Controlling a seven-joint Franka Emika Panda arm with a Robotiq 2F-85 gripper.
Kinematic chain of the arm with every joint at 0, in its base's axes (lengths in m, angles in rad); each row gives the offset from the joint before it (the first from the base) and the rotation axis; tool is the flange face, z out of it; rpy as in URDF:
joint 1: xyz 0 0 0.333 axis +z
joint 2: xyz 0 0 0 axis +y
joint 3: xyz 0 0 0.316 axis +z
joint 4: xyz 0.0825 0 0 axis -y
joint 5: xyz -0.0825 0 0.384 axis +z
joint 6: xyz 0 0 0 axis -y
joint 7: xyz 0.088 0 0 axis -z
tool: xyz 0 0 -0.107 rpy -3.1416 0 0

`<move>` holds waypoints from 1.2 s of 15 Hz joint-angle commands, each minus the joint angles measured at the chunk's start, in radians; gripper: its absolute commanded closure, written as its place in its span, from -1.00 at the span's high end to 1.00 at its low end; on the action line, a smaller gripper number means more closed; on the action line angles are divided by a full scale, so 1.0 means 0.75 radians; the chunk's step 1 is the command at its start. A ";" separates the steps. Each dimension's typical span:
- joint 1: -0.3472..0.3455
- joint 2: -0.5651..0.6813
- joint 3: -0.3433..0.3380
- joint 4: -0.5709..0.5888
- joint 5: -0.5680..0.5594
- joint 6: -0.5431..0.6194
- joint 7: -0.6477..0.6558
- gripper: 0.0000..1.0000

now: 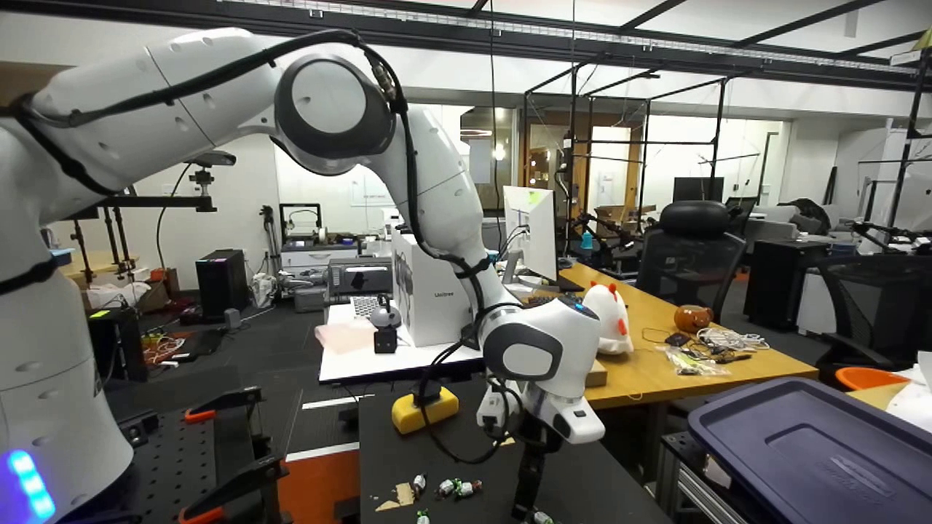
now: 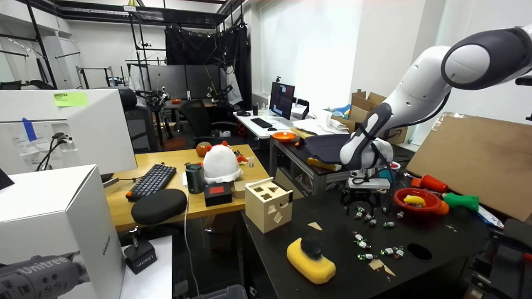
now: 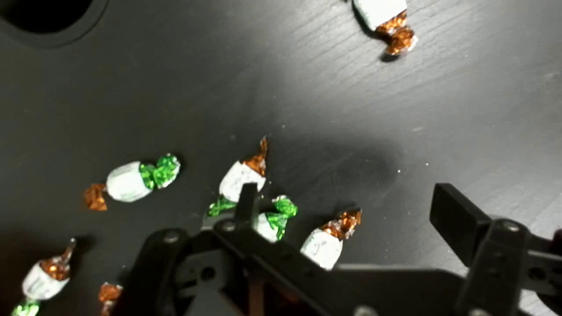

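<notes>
My gripper (image 3: pixel 347 197) stands open, low over the black table, with its two fingers wide apart in the wrist view. Nothing is clamped in it. A wrapped candy (image 3: pixel 322 248), white with an orange twisted end, shows between the fingers, partly hidden by the gripper's body. By the left finger lie another candy (image 3: pixel 241 180) and a green-ended one that the finger mostly covers. Further candies (image 3: pixel 129 182) lie to the left, and one candy (image 3: pixel 382 17) is at the top edge. In an exterior view the gripper (image 2: pixel 361 207) points down among several scattered candies (image 2: pixel 389 224).
Beside the gripper stands a red bowl (image 2: pixel 434 204) holding a yellow item (image 2: pixel 415 200). A green object (image 2: pixel 461 201) and a red cup (image 2: pixel 434 183) lie behind it. A wooden shape box (image 2: pixel 262 214), a yellow block (image 2: pixel 309 265) with a black top and a round table hole (image 2: pixel 419 251) are nearby.
</notes>
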 commanded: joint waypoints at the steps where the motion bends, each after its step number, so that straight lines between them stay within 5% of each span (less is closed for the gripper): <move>1: -0.102 -0.008 0.067 -0.017 -0.065 0.088 -0.272 1.00; 3: -0.151 0.002 0.133 0.001 -0.085 0.040 -0.407 1.00; 4: -0.126 0.009 0.089 0.008 -0.067 0.054 -0.305 1.00; 18: -0.153 -0.034 0.124 0.000 -0.037 0.117 -0.318 1.00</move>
